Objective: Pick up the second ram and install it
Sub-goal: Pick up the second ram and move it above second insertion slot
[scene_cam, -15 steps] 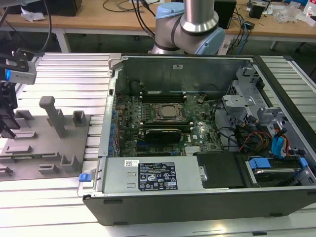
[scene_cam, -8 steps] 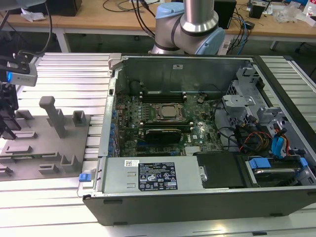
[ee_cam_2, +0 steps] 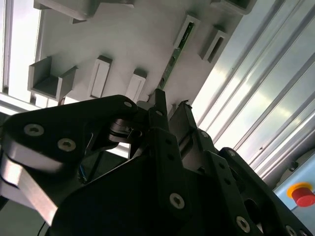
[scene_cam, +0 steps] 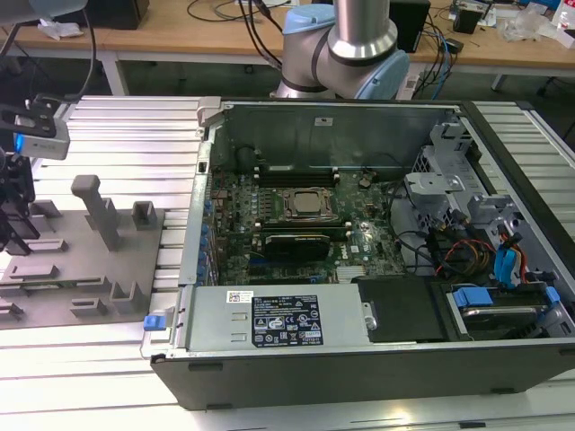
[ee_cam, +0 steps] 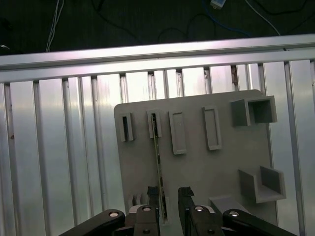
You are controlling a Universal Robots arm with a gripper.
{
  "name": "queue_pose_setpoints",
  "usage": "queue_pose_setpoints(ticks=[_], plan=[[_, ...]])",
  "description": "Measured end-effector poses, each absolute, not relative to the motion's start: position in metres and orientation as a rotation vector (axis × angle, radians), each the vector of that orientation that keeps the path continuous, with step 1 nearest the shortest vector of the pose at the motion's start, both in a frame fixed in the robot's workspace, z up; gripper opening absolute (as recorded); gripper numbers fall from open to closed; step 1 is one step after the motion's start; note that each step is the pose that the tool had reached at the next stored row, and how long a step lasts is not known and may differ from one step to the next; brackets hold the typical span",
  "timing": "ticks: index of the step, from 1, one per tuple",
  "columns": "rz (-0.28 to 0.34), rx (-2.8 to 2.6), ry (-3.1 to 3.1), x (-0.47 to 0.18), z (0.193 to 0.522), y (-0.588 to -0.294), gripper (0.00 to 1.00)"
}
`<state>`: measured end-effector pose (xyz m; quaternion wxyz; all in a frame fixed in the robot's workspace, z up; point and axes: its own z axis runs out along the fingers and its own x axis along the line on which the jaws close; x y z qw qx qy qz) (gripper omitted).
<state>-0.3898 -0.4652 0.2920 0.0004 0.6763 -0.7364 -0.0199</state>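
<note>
Our tool (ee_cam: 170,199) holds its two black, jointed fingers (ee_cam: 152,206) spread, straddling one end of the second ram (ee_cam: 157,157) without pinching it. In the first wrist view the stick stands closer to one finger than the other, and we cannot tell whether they touch. We count one ram: a thin green board on edge, its far end seated in one of four rectangular holders on the matte grey fixture plate (ee_cam: 226,162). The plate also carries two open square brackets. It lies on the ribbed aluminium table (ee_cam: 59,157). It sits at the exterior view's left, beside one open computer case (scene_cam: 359,377).
</note>
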Motion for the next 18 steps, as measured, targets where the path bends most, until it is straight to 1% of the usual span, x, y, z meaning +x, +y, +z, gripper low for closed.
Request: queue_pose_setpoints(ticks=[18], plan=[[-0.062,2.124,-2.313,-0.3898,0.285,-0.4652,0.3]])
